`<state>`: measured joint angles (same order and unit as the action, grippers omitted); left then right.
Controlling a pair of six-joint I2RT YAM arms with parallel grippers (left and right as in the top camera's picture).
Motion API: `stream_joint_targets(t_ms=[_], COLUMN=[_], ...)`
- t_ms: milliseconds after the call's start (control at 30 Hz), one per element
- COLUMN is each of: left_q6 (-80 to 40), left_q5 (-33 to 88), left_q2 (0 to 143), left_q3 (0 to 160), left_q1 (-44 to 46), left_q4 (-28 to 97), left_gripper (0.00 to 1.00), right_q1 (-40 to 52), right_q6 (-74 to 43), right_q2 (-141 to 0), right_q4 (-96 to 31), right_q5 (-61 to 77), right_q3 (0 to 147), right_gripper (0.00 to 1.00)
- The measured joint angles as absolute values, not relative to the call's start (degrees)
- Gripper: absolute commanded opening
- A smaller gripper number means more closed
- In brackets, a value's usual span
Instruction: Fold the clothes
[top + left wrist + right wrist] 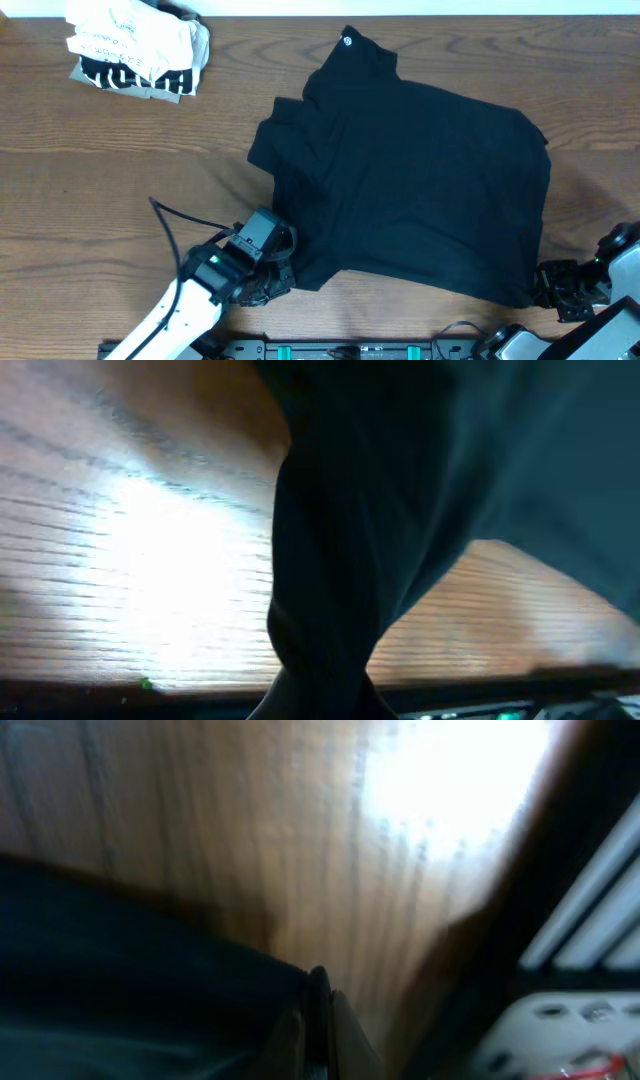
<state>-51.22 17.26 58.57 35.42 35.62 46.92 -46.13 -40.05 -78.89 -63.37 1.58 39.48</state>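
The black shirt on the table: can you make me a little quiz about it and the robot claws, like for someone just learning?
1. True or false: the black shirt lies spread on the wooden table.
2. Which corner of the table holds the white bundle with black lettering in the overhead view? A) top left B) bottom right C) centre
3. Fill in: the left claw and the right claw are both at the shirt's ____ edge, the one nearest the robot.

Key
1. True.
2. A.
3. Bottom. The left claw is pinching a fold of fabric at its corner; the right claw is shut at the other bottom corner, apparently on the hem.
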Motion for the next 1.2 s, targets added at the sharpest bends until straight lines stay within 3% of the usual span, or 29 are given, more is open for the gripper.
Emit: stream_joint_targets(t_ms=[200, 433, 800, 1200], left_q6=[-51.2, -51.2, -51.2, -51.2], left_q5=[16.32, 13.15, -1.76, -14.79], left_q2=[57.1, 57.1, 57.8, 70.91], left_q3=[36.05, 36.38, 36.51, 36.58], left_q1=[35.62, 35.64, 35.64, 35.64], left_q4=[44.12, 31.0, 15.88, 0.49], left_gripper=[0.06, 0.06, 0.06, 0.06], right_q1=[-46.13, -46.13, -46.13, -46.11], right_q6=[-41.63, -43.7, -45.25, -48.12], right_q2=[-75.0, -72.84, -72.82, -72.82], right_q4=[-64.01, -62.92, -57.98, -53.6], right_q5=[1.04, 1.08, 1.13, 1.58], right_q3=[41.34, 41.45, 41.52, 41.52], right_gripper=[0.04, 0.05, 0.05, 0.06])
